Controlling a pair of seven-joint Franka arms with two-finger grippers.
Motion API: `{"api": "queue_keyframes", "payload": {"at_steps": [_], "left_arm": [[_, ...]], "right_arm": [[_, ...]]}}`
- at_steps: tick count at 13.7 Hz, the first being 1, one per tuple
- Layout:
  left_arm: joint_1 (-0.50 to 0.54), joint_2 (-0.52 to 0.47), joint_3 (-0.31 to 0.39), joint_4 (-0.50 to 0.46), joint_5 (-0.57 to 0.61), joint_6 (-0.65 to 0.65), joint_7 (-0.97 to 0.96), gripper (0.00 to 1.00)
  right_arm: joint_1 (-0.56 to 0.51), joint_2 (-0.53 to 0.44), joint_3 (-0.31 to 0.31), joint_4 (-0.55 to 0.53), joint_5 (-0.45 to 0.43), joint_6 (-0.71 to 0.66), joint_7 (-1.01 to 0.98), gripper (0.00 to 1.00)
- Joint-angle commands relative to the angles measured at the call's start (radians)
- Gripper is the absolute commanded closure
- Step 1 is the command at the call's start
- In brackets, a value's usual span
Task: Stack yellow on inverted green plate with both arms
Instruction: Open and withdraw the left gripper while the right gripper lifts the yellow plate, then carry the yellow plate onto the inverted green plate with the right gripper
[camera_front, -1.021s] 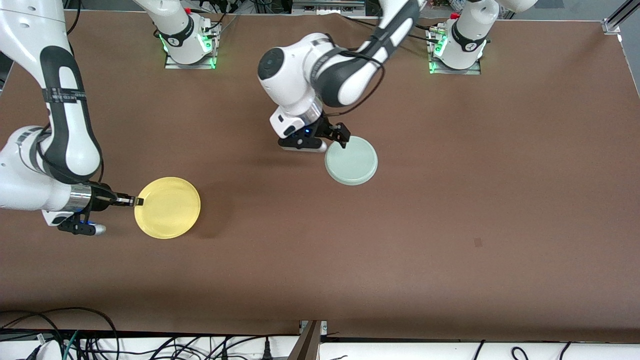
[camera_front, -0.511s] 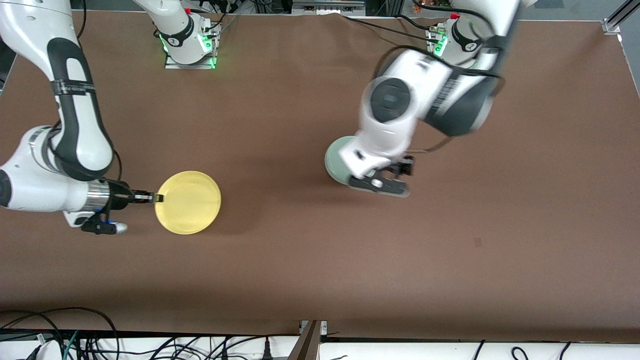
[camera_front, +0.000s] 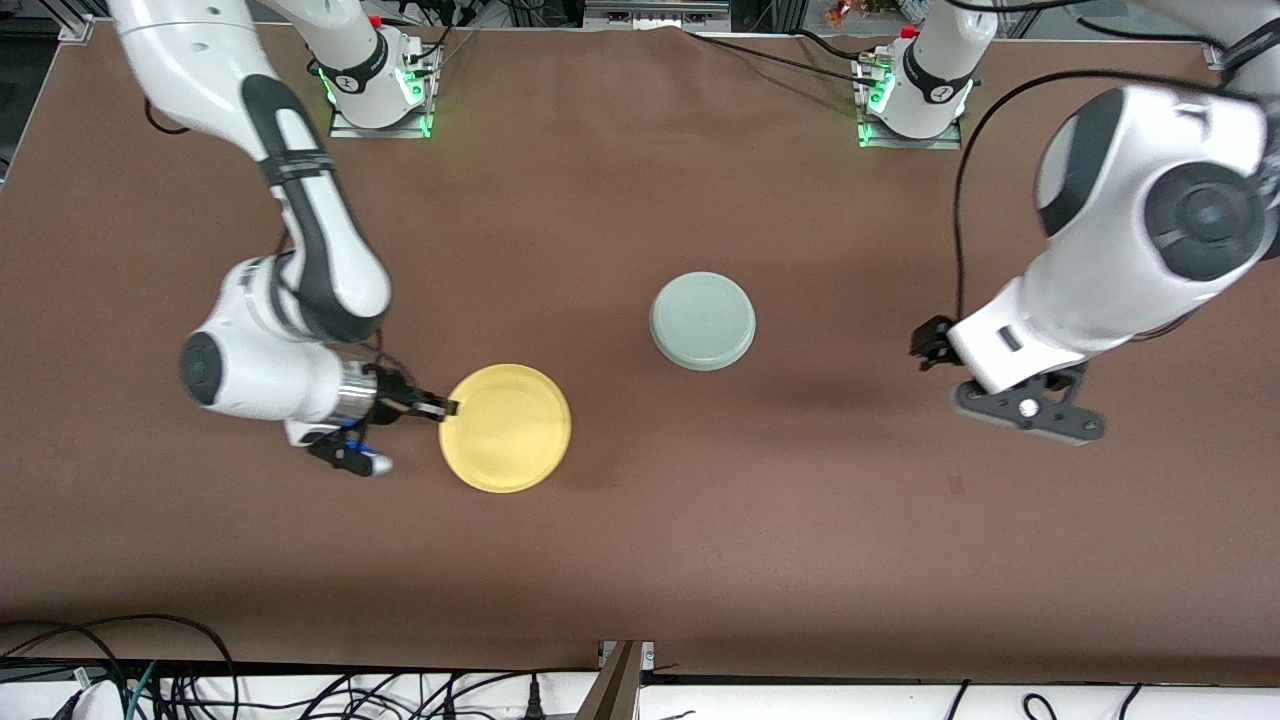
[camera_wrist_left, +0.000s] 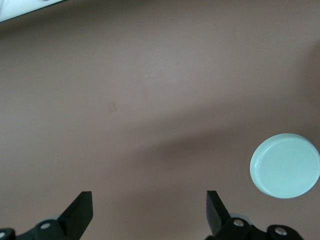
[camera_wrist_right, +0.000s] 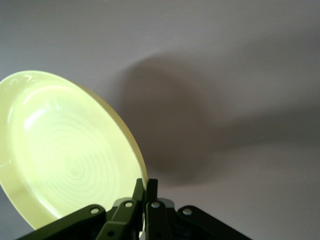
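The pale green plate (camera_front: 702, 320) lies upside down on the brown table near its middle; it also shows in the left wrist view (camera_wrist_left: 284, 165). My right gripper (camera_front: 446, 408) is shut on the rim of the yellow plate (camera_front: 507, 428) and holds it up over the table, nearer the front camera than the green plate and toward the right arm's end. In the right wrist view the fingers pinch the rim of the yellow plate (camera_wrist_right: 65, 150). My left gripper (camera_front: 925, 344) is open and empty over bare table toward the left arm's end, apart from the green plate.
The two arm bases (camera_front: 375, 85) (camera_front: 915, 90) stand along the table's back edge. Cables (camera_front: 150, 680) lie past the table's front edge. A small dark mark (camera_front: 956, 485) is on the table surface.
My right gripper has carried the yellow plate toward the table's middle. My left arm has swung away from the green plate toward its own end of the table, leaving the plate lying inverted.
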Motion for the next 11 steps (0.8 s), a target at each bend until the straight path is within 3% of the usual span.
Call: {"api": "queue_keyframes", "payload": {"at_steps": [1, 3, 6, 11], "left_arm": [[0.096, -0.183, -0.007, -0.208, -0.034, 0.005, 0.122, 0.00], [0.150, -0.259, -0.001, -0.308, -0.057, 0.008, 0.128, 0.00], [0.141, -0.359, 0.099, -0.437, -0.054, 0.106, 0.116, 0.00], [0.142, -0.500, 0.094, -0.627, -0.040, 0.253, 0.113, 0.00]], "right_arm": [[0.081, 0.032, -0.009, 0.006, 0.026, 0.100, 0.114, 1.00], [0.150, 0.042, -0.009, 0.006, 0.026, 0.158, 0.197, 1.00], [0.245, 0.070, -0.009, 0.008, 0.023, 0.236, 0.309, 1.00], [0.328, 0.118, -0.009, 0.008, 0.023, 0.361, 0.341, 1.00]]}}
